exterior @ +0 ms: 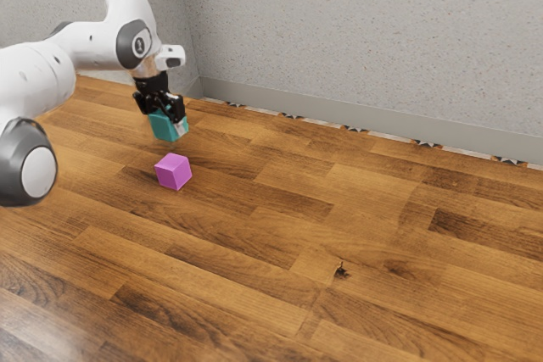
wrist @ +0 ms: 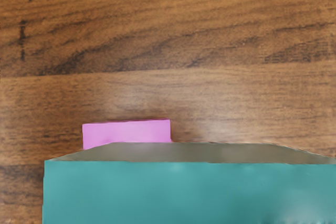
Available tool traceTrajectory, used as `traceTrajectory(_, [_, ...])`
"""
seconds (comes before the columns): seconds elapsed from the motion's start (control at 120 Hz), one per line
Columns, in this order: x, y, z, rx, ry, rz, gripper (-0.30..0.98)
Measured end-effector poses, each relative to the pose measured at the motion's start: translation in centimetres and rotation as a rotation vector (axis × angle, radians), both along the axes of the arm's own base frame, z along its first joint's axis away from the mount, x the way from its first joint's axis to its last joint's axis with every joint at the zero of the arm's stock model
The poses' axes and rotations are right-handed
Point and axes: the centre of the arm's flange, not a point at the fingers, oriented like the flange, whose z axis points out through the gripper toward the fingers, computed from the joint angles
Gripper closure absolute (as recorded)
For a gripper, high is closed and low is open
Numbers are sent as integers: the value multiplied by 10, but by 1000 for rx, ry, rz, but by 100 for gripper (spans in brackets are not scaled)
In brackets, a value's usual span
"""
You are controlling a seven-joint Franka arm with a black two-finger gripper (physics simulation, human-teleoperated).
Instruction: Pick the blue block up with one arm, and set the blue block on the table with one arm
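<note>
- Pincer point(exterior: 166, 117), one: standing parted by about a block's width, apparently clasping the block point(exterior: 164, 128).
- Position: block seemingly hanging above the worktop point(exterior: 339, 209); pink cube point(exterior: 173, 172) lying toward six o'clock of it in the exterior view.
- Handling, advised: lowering slowly and level, keeping off six o'clock, letting the base be meeting the wood flat before releasing; early opening would be risking a tumble.
- Appearance: block showing teal rather than true blue, plain, sharp-edged, with a greyish face catching less light.
</note>
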Motion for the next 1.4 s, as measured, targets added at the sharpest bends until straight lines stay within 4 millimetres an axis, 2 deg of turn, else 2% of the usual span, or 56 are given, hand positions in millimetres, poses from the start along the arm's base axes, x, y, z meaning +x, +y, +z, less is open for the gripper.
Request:
traceTrajectory(0.067, [-11,-26,28,39,3,-25,53])
traceTrajectory(0.133, [-22,-59,34,43,27,-54,51])
traceTrajectory(0.208, [-30,-84,10,16,64,-68,51])
traceTrajectory(0.367, [-25,-108,-48,-33,92,-59,48])
traceTrajectory(0.45, [-20,-114,-81,-57,99,-45,47])
traceTrajectory(0.542, [-15,-117,-96,-78,83,-25,46])
traceTrajectory(0.8, [-10,-118,-97,-116,42,5,19])
traceTrajectory(0.95, [-9,-119,-94,-125,28,9,9])
traceTrajectory(1.0, [-8,-120,-79,-125,8,6,7])
traceTrajectory(1.058, [-10,-124,-33,-117,-40,-9,6])
traceTrajectory(1.1, [-18,-134,28,-90,-90,-39,5])
traceTrajectory(1.133, [-33,-145,79,-67,-122,-65,4])
traceTrajectory(1.175, [-66,-155,143,-48,-155,-84,3])
traceTrajectory(1.208, [-96,-160,180,-41,-167,-92,3])
traceTrajectory(1.233, [-120,-163,200,-39,-170,-96,2])
traceTrajectory(1.267, [-147,-165,219,-35,-169,-98,2])
traceTrajectory(1.3, [-163,-165,228,-20,-161,-102,2])
traceTrajectory(1.4, [-177,-162,231,9,-122,-103,1])
